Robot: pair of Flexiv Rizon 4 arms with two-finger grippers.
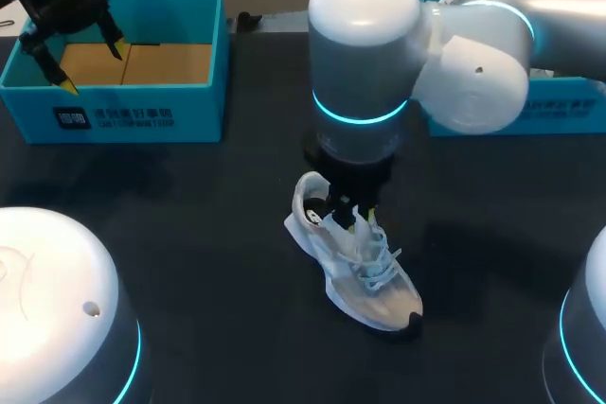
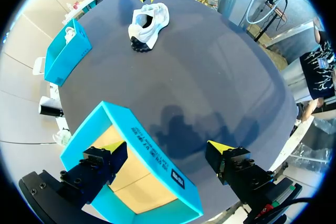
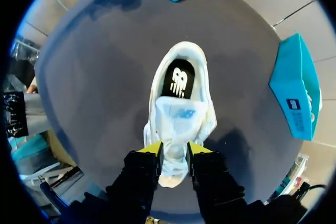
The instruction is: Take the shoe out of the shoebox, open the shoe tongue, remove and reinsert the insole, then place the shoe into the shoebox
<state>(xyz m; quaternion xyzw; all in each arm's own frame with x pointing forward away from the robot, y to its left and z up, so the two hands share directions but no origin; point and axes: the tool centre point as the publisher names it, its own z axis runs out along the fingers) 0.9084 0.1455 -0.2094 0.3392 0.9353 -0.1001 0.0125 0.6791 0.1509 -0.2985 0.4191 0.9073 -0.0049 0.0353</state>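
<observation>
Dark tabletop point(image 1: 189, 234) carries the white shoe point(image 1: 355, 267) near its centre. It stands on its sole, with the toe toward 5 o'clock and the heel toward 11 o'clock in the head view. The open teal shoebox point(image 1: 123, 111) sits well apart at 10 o'clock, and a second teal box point(image 1: 559, 111) sits at 2 o'clock. The right pincer point(image 3: 175, 153) points straight down onto the lace area. Its yellow tips stand close together with white upper filling the gap, so it appears to be pinching the shoe just below the tongue point(image 3: 176, 114). The left pincer point(image 1: 92, 65) hangs spread wide over the shoebox, holding nothing.

I judge the shoe light, with a soft mesh upper that gives under the tips, a floppy tongue, and loose laces point(image 1: 379, 267) that may snag. The sole and heel cup look stiffer, so those are the places to brace it. A pull on the tongue alone would likely drag or lift the whole shoe. The black insole point(image 3: 178, 80), seen through the collar, is probably thin and bendy, and is best taken at its heel edge
</observation>
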